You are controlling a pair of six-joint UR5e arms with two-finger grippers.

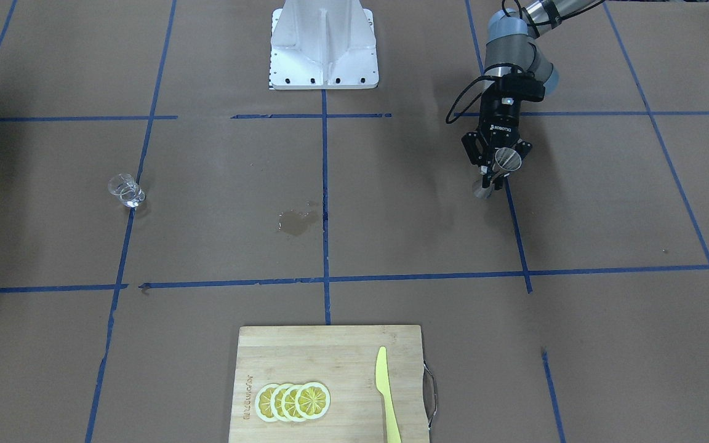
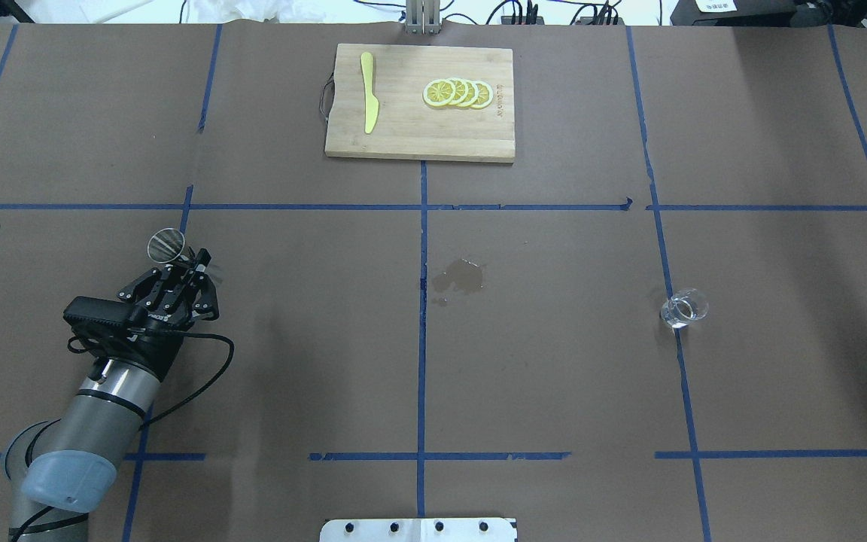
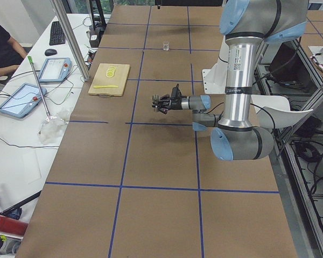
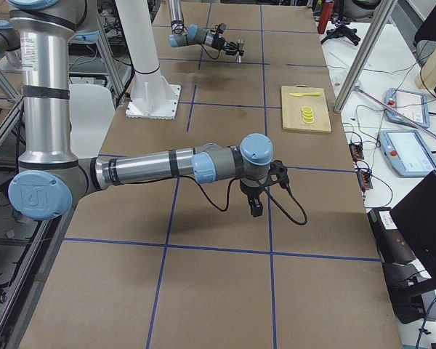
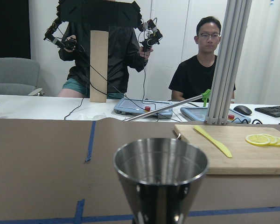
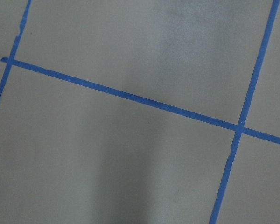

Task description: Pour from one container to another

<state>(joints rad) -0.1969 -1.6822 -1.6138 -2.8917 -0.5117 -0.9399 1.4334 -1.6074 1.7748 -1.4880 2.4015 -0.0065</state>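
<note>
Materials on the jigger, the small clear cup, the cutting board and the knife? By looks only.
Jigger: looks like stainless steel, brushed grey, bright reflective rim.
Clear cup: likely glass, the table shows through it; clear plastic not excluded.
Cutting board: pale wood, perhaps bamboo, striped grain.
Knife: probably plastic, uniform matte yellow-green.

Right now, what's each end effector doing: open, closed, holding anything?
Left end effector: closed on the metal measuring cup.
Right end effector: open, holding nothing.
</note>
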